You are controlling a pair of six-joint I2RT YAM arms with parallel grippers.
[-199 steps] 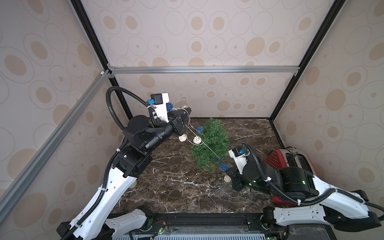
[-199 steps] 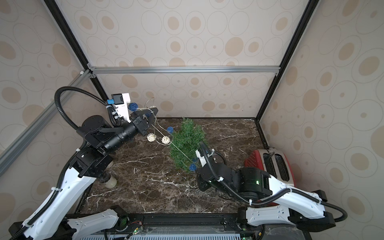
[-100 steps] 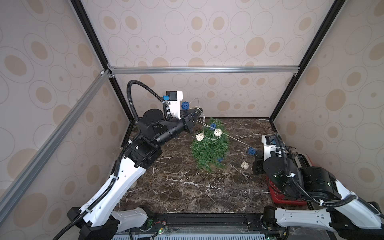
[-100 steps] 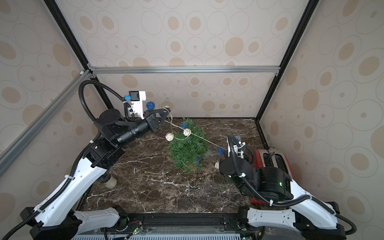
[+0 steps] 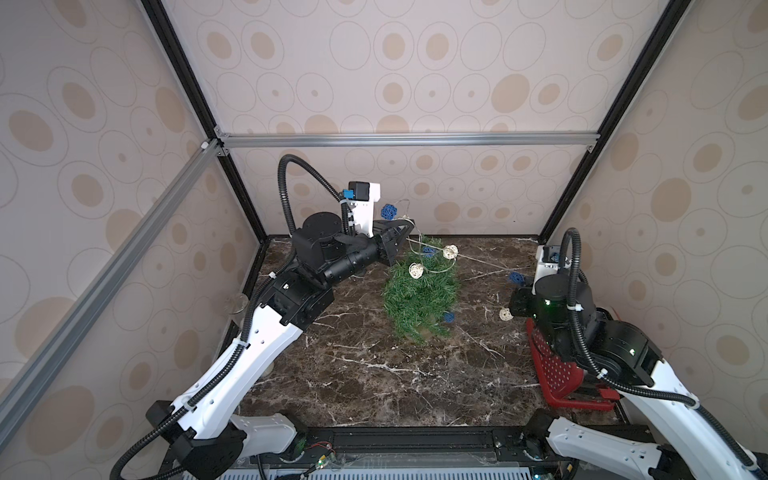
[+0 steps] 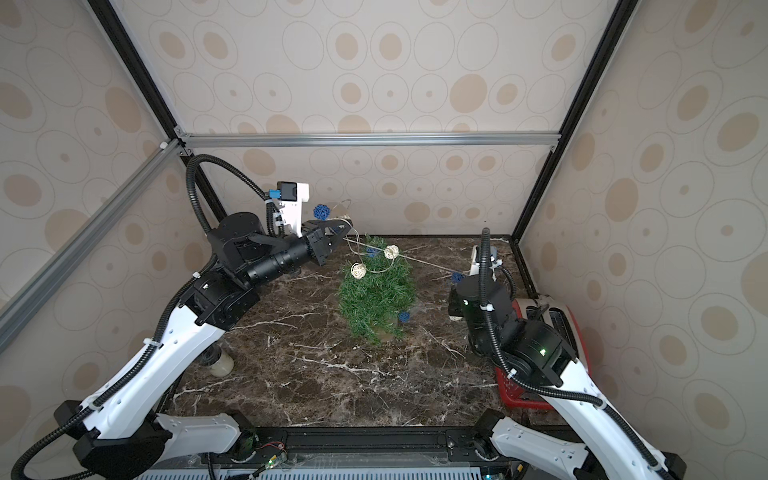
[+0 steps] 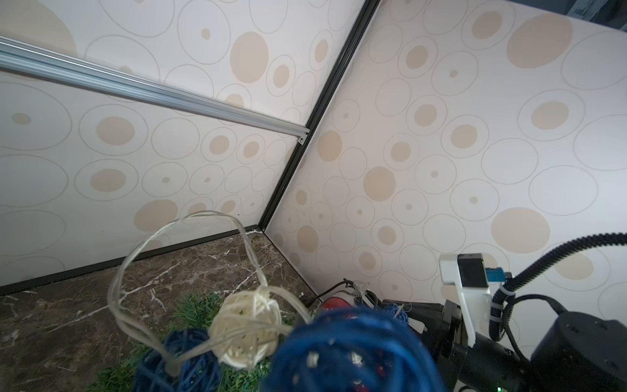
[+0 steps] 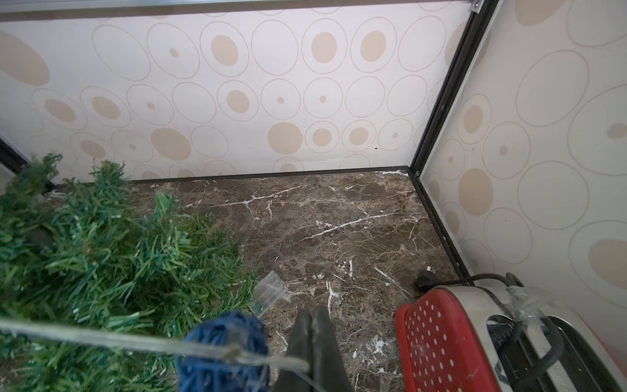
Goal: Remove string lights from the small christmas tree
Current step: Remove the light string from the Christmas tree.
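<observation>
The string lights [image 5: 450, 252] are held taut over the small christmas tree [image 5: 419, 295] — pinched by left gripper [image 5: 405, 230] (nearer) and right gripper [image 8: 312, 314].

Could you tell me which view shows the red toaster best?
Right wrist: the red toaster is near, dotted side and slots clear. In both top views the right arm hides much; left wrist shows a sliver.

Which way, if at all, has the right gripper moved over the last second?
Yes. The right gripper, shut on the string lights, has pulled away from the small christmas tree, which stayed put, toward the red toaster by the right wall.
</observation>
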